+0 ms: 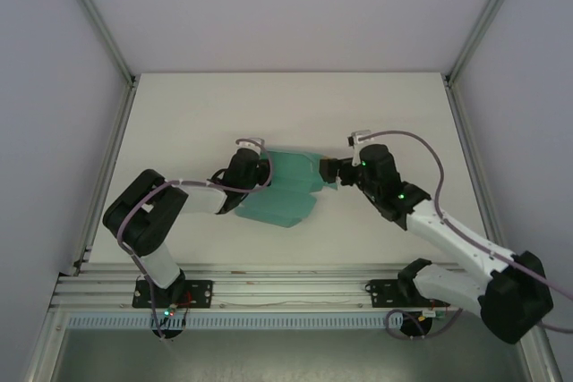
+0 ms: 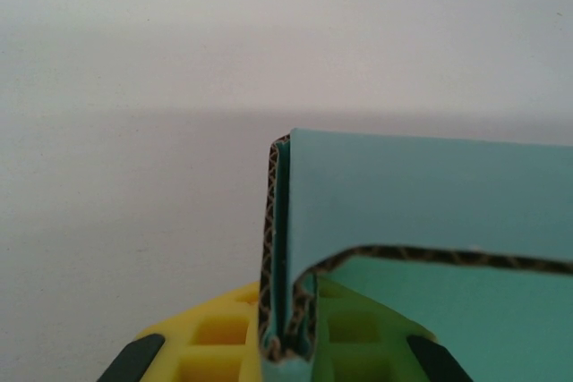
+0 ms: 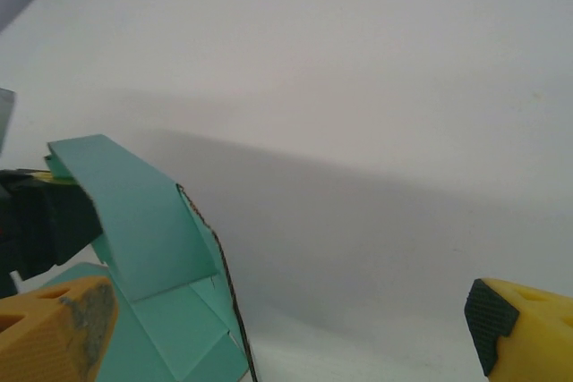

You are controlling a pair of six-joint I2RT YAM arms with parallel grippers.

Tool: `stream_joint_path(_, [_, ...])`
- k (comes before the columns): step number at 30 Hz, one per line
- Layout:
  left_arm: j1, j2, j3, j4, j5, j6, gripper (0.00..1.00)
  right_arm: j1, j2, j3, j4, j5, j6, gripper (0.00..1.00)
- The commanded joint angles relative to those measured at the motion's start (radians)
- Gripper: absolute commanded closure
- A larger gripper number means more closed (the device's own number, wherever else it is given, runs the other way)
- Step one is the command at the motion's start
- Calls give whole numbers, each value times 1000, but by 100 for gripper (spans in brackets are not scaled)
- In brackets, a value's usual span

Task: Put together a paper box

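The teal paper box (image 1: pixel 285 192) is partly folded and sits at the middle of the table between the two arms. My left gripper (image 1: pixel 260 173) is at its left end. In the left wrist view the yellow fingers (image 2: pixel 201 342) are shut on a doubled edge of the paper box (image 2: pixel 430 212), whose corrugated rim stands upright between them. My right gripper (image 1: pixel 332 172) is at the box's right end, open. In the right wrist view its fingers (image 3: pixel 55 328) stand wide apart and touch nothing; a raised flap of the paper box (image 3: pixel 143 239) rises beside the left one.
The white table (image 1: pixel 376 114) is walled by pale panels at left, back and right. An aluminium rail (image 1: pixel 286 288) carrying both arm bases runs along the near edge.
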Motion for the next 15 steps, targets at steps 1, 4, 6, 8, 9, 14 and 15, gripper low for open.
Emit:
stream_joint_path(1, [-9,-43,-13,20,-25,-11,100,-6,81,85,-20,34,22,0])
stream_joint_path(4, [-10,-44,-14,28,-23,-17,100,-6,166,119,-24,-16,2,0])
stream_joint_path(6, [-10,-43,-12,26,-22,-17,100,-6,214,130,-10,-51,-6,0])
stream_joint_path(8, [-13,-43,-11,25,-21,-17,100,-6,248,133,13,-91,-11,0])
stream_joint_path(9, [-12,-44,-10,25,-22,-16,100,-6,259,131,25,-106,-11,0])
stream_joint_path(14, [-12,-47,-10,29,-14,-19,100,3,296,119,91,-99,-18,0])
stream_joint_path(15, [-13,-46,-9,32,-11,-19,100,8,304,114,115,-79,-15,0])
